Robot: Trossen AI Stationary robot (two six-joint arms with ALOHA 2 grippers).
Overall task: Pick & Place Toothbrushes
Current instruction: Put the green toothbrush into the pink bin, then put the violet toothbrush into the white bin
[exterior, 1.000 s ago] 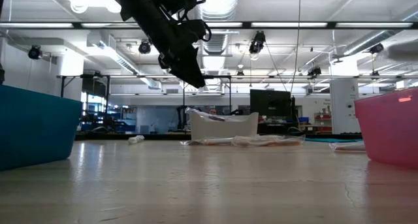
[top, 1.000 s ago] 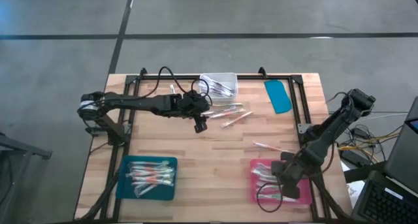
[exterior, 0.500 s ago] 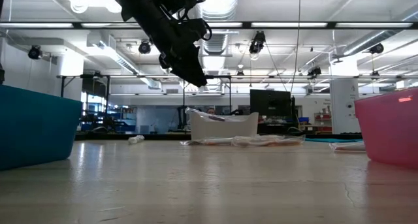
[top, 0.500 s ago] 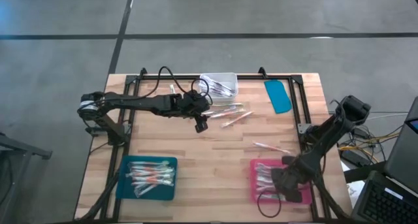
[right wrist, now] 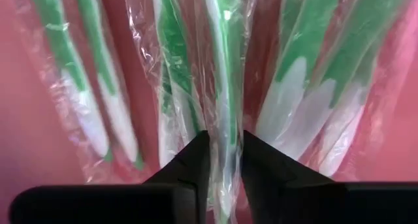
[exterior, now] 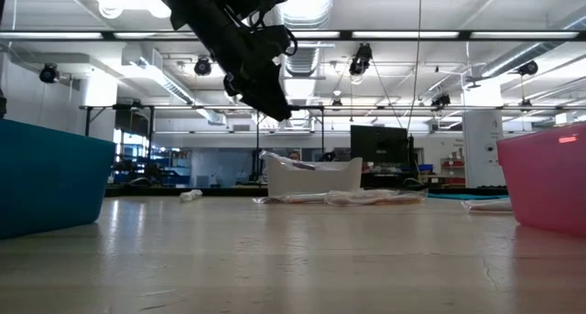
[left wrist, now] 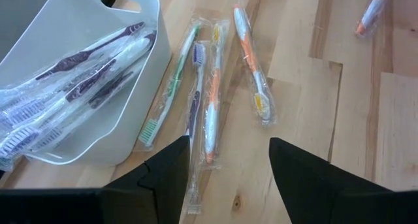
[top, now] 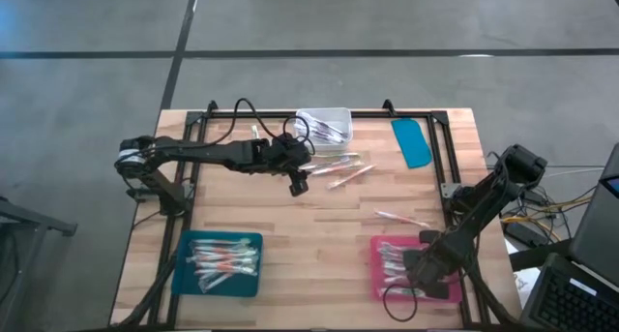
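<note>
Wrapped green-and-white toothbrushes (right wrist: 85, 100) lie in the pink tray (top: 375, 243). My right gripper (top: 416, 271) points down into that tray. Its fingertips (right wrist: 226, 168) stand a narrow gap apart, one on each side of one green toothbrush (right wrist: 225, 67) that lies among the others. My left gripper (top: 298, 184) hangs open above the table, over several loose wrapped toothbrushes (left wrist: 212, 100) beside the white bin (left wrist: 130, 119), touching nothing. More toothbrushes lie in the teal tray (top: 179, 274) and in the white bin. My right gripper comes from above, with its fingers along the green toothbrush's wrapped handle (right wrist: 226, 129). The toothbrush lies flat in the pink tray with the others. Whether the fingers touch its wrapper I cannot tell.
A teal lid (top: 411, 141) lies at the far right of the table. One loose toothbrush (top: 398, 217) lies just beyond the pink tray. A black frame (top: 440, 148) runs around the work area. Bare wood stretches between the two trays.
My right arm has sunk and tipped steeper, and its gripper has gone down into the pink tray, a little toward the near edge. My left arm has kept still.
</note>
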